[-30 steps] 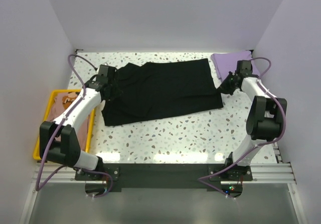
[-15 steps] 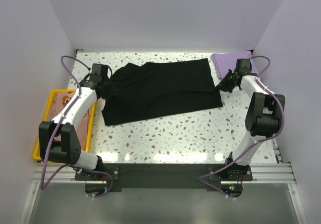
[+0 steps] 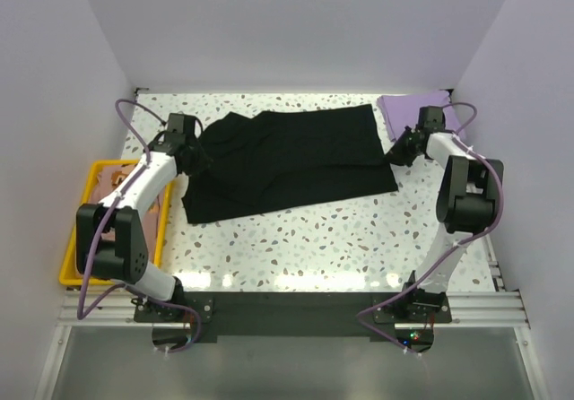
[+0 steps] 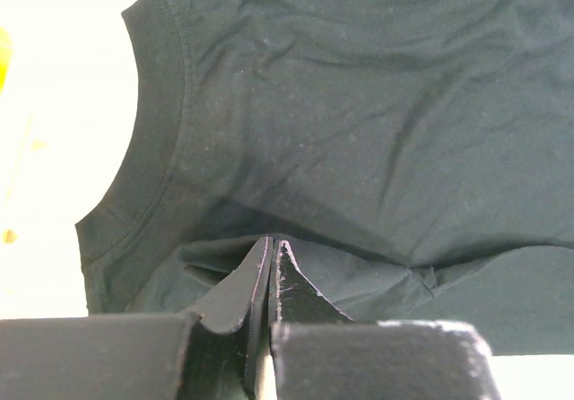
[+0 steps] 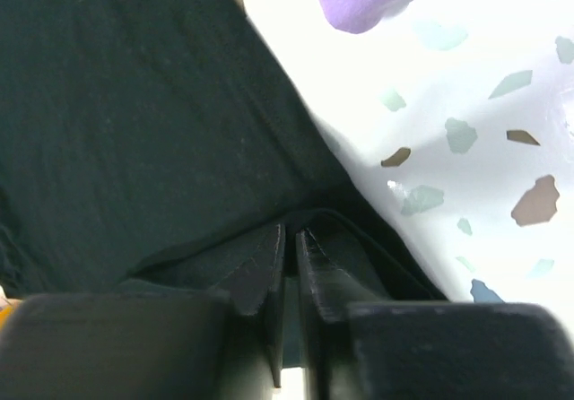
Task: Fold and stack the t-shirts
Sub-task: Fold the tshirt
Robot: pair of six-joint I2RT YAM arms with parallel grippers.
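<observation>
My left arm rises from its base at the near left, folds at the elbow out to the left, and sends the forearm toward the far side, wrist turned inward. My left gripper (image 4: 271, 243) has its fingers pressed flat together, pinching a fold of the black t-shirt (image 3: 287, 158). My right arm stands taller, elbow raised, forearm reaching far and the wrist angled inward and down. My right gripper (image 5: 289, 231) is closed to a thin slit on that shirt's edge.

Speckled table (image 3: 359, 239), black t-shirt (image 3: 296, 162) spread across it, lavender t-shirt (image 3: 402, 111) far right, yellow tray (image 3: 83, 189) left
</observation>
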